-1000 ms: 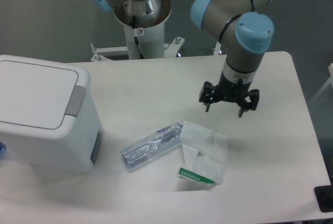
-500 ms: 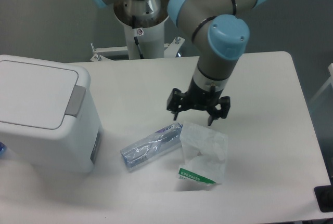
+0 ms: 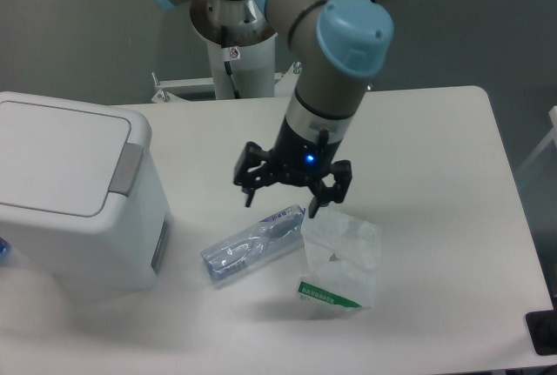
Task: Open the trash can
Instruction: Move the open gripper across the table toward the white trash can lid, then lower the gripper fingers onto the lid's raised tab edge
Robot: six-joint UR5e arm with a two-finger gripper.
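Note:
The trash can (image 3: 74, 192) is a large white boxy bin at the left of the table. Its flat white lid (image 3: 57, 156) is down, and the grey push tab (image 3: 127, 169) sits on its right edge. My gripper (image 3: 280, 206) hangs open and empty over the middle of the table, well to the right of the can. Its fingertips (image 3: 249, 197) hover well above the plastic wrappers.
A clear blue-tinted wrapper (image 3: 252, 243) and a white wrapper with a green stripe (image 3: 342, 256) lie on the white table (image 3: 435, 157) below the gripper. The arm's base column (image 3: 235, 40) stands at the back. A dark object (image 3: 544, 333) sits at the right front corner.
The gripper has swung left across the table, from the right side to above the wrappers, closer to the trash can. It stays open. The can and wrappers have not moved.

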